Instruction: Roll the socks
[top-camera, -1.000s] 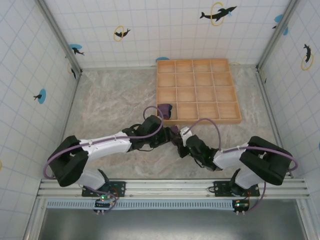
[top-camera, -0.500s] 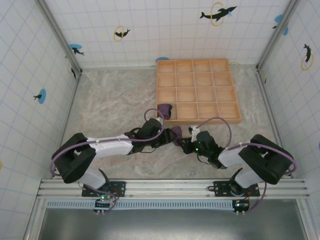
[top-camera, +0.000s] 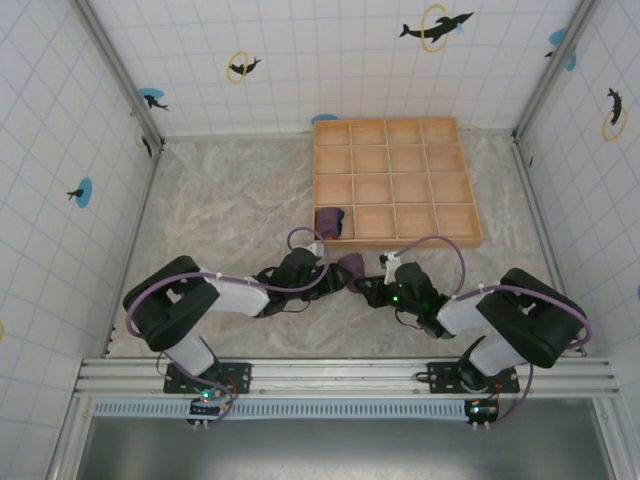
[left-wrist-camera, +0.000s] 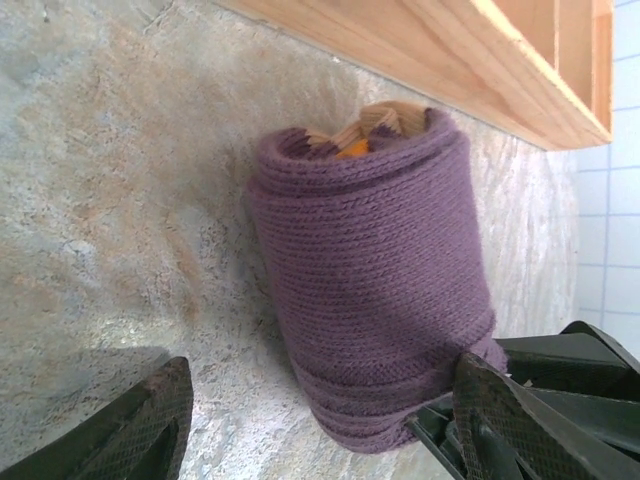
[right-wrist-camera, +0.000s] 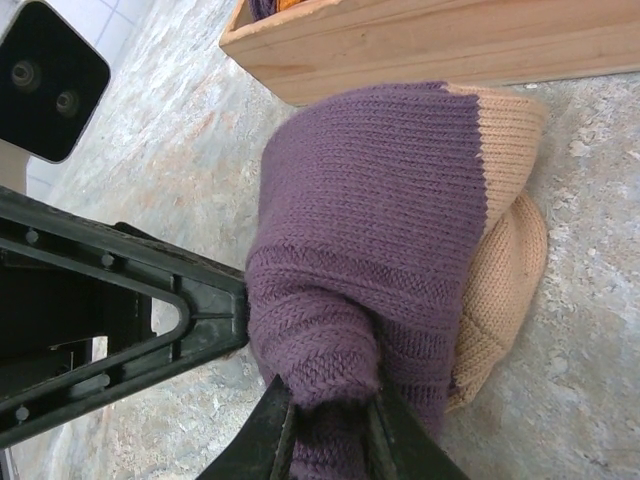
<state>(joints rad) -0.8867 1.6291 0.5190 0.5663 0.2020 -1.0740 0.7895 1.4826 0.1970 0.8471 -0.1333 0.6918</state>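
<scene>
Scene: seen from above, two robot arms reach in from the near edge of a marbled table (top-camera: 230, 200) and meet over one small bundle of fabric.
Rolled sock: the rolled sock (left-wrist-camera: 375, 280) is a dark purple knitted cylinder lying on its side on the table. It sits just outside the tray's near wall, at about 5 o'clock from the tray's near-left compartment. Tan and orange fabric peeks out of the open end that faces the tray.
Toe: on the right wrist camera, a tan toe (right-wrist-camera: 505, 240) folds over the roll at 3 o'clock.
Second sock: a second sock (top-camera: 330, 220) is a purple bundle resting inside the tray's near-left compartment, well apart from both grippers.
Tray: the wooden tray (top-camera: 420, 242) is a grid of square compartments and stands at 12 o'clock from the grippers.
Left gripper: the left gripper (top-camera: 333, 278) comes in from 8 o'clock. Its fingers (left-wrist-camera: 150, 420) are spread wide, one on each side of the roll. One tip touches the purple fabric and the other stands clear of it.
Right gripper: the right gripper (top-camera: 368, 290) comes in from 4 o'clock. Its fingers (right-wrist-camera: 272, 430) are pressed close together and pinch a bunched fold of the roll's outer purple layer.
</scene>
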